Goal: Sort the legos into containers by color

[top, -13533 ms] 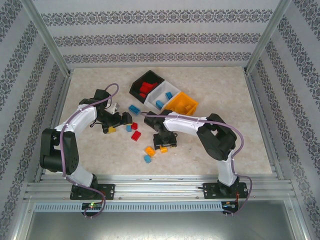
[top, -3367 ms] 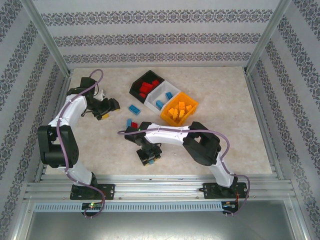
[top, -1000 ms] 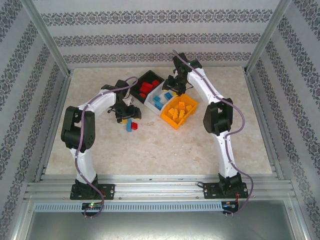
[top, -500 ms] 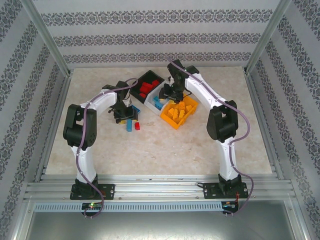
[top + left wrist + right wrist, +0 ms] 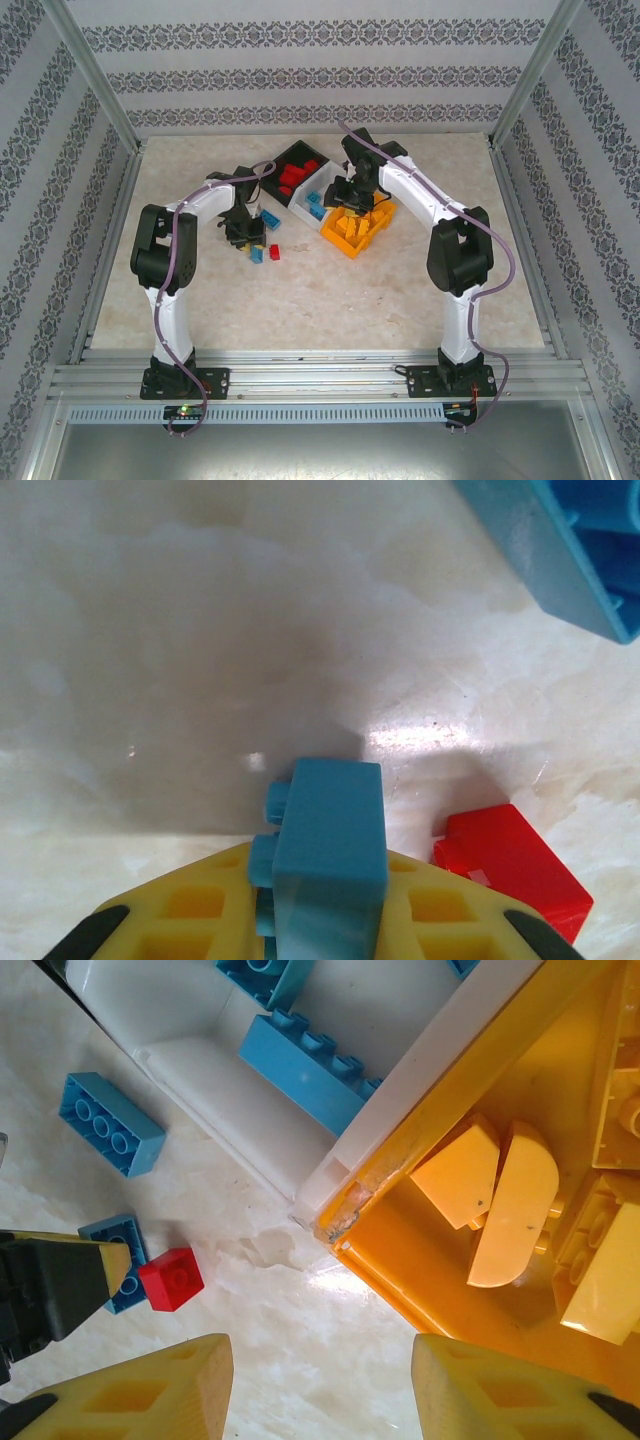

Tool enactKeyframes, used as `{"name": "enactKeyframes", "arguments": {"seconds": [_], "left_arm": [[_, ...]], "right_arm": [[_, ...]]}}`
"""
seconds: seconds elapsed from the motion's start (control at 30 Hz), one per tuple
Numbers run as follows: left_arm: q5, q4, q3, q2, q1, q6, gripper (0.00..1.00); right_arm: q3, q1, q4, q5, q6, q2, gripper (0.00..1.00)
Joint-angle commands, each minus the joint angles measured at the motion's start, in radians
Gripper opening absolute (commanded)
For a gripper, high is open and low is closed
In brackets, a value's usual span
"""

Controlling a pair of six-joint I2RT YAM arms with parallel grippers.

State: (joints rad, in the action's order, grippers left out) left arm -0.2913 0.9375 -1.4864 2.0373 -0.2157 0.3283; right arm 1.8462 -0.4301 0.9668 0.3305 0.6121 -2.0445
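Patterned wallpaper walls [image 5: 300, 90] on three sides, beige marbled table [image 5: 400, 290]. Three bins sit joined in a diagonal row at the far middle:
- black bin [image 5: 272, 180] with red bricks [image 5: 293, 178]
- white bin [image 5: 190, 1060] with blue bricks [image 5: 310, 1065]
- orange bin [image 5: 400, 1245] with orange bricks [image 5: 500, 1210]

Left gripper [image 5: 252, 240] is low over the table, just left of the bins. In its wrist view the yellow pads [image 5: 180, 920] are clamped on a blue brick [image 5: 330, 825]. That brick is held on edge with its studs facing left. Can't tell whether it rests on the table or is just off it. A red brick [image 5: 510, 865] lies just beside it on the right. A second blue brick [image 5: 560, 550] lies flat farther off, apart from both and nearer the white bin.

Right gripper [image 5: 320, 1390] hangs over the front corner where the white bin and orange bin join. Its fingers [image 5: 150, 1390] are spread apart with nothing between them. Its camera looks down on that shared corner, which is scuffed. To the left on the table it also shows the red brick, the second blue brick and one yellow-tipped finger of the left gripper. The orange bricks include two with rounded tops, lying side by side near the bin's corner.
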Motion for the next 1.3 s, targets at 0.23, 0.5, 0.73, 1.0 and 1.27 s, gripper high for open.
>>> {"name": "enactKeyframes", "arguments": {"seconds": [0.23, 0.5, 0.73, 1.0, 1.27], "left_arm": [[-0.232, -0.015, -0.174, -0.071, 0.061, 0.120, 0.23], [-0.449, -0.470, -0.247, 0.019, 0.042, 0.500, 0.28], [-0.438, -0.442, -0.477, 0.189, -0.027, 0.502, 0.34], [-0.442, -0.335, -0.741, 0.350, -0.075, 0.485, 0.57], [-0.395, -0.194, -0.802, 0.330, -0.076, 0.384, 0.63]], "right_arm": [[-0.040, 0.025, 0.037, -0.018, -0.001, 0.086, 0.52], [-0.297, 0.051, -0.010, -0.017, 0.037, 0.274, 0.52], [-0.445, 0.052, -0.064, -0.015, 0.078, 0.371, 0.52], [-0.490, 0.052, -0.078, -0.012, 0.069, 0.391, 0.52], [-0.478, 0.034, -0.097, 0.005, 0.063, 0.355, 0.53]]}}
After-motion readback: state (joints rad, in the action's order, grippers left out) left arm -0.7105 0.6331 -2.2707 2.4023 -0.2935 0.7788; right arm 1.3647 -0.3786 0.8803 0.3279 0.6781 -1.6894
